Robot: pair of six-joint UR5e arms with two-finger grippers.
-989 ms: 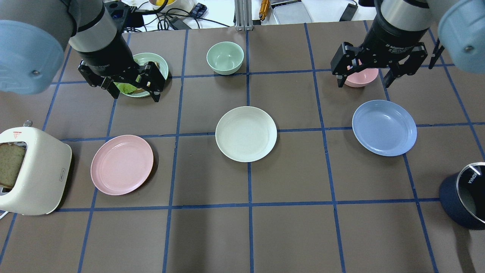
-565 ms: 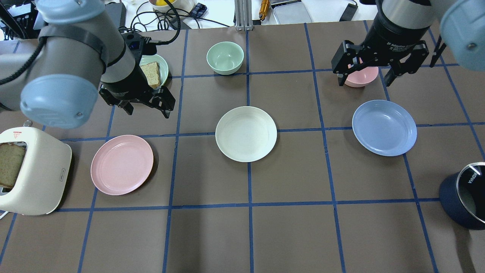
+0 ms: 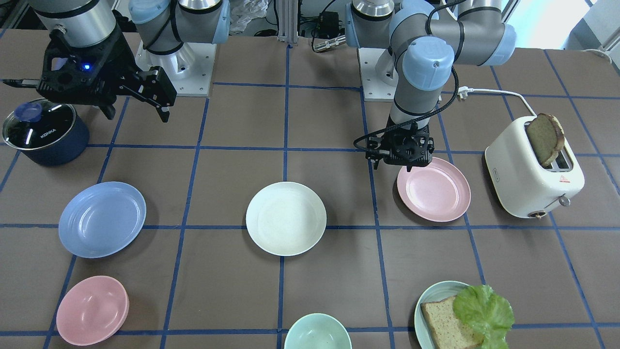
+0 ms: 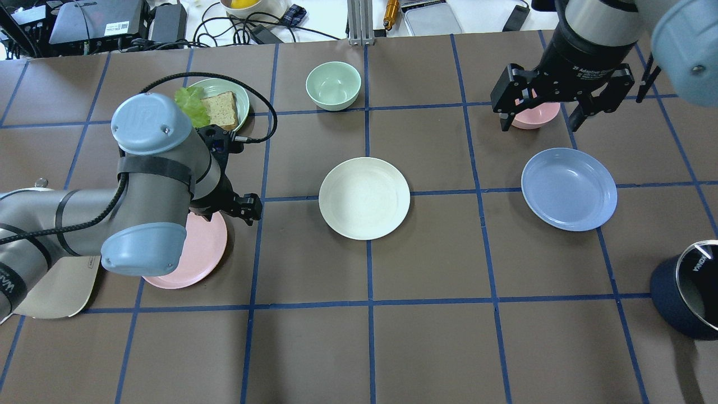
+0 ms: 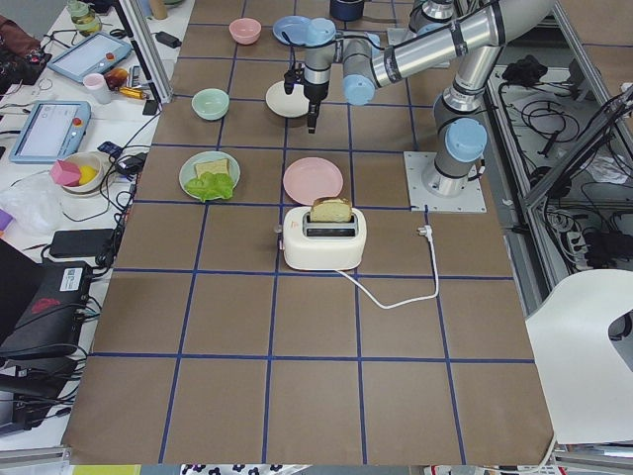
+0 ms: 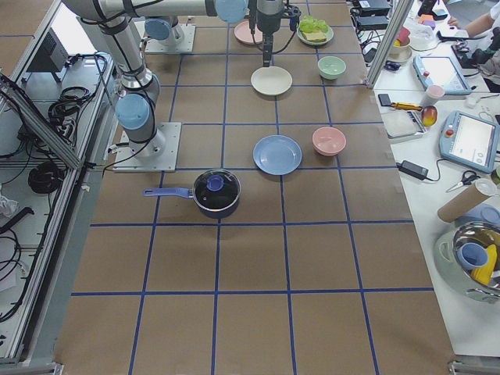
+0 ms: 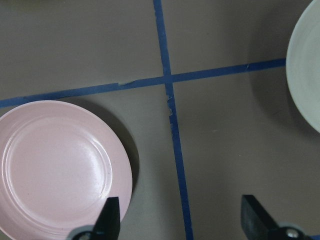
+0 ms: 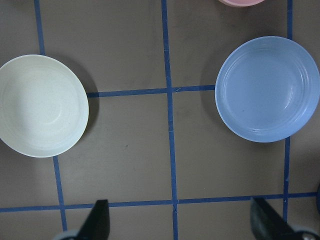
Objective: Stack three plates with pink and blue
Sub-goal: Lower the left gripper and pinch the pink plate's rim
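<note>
The pale pink plate point(image 4: 193, 255) lies at the left, partly under my left arm; it also shows in the front view point(image 3: 433, 189) and the left wrist view point(image 7: 55, 170). The cream-white plate point(image 4: 364, 197) lies in the middle and the light blue plate point(image 4: 569, 188) at the right, all three apart. My left gripper point(image 3: 398, 166) is open and empty, well above the pink plate's edge on the cream plate's side; one fingertip point(image 7: 111, 215) is over the rim. My right gripper point(image 4: 541, 120) is open and empty, high above the table beyond the blue plate.
A white toaster point(image 3: 533, 174) with a bread slice stands next to the pink plate. A mint plate point(image 4: 233, 92) with bread and lettuce, a mint bowl point(image 4: 333, 84) and a pink bowl point(image 4: 533, 115) stand at the far side. A dark pot point(image 4: 687, 292) is at the right.
My left arm has swung from over the mint plate down towards the pink plate's edge and now covers part of that plate and the toaster. The right gripper has barely moved.
</note>
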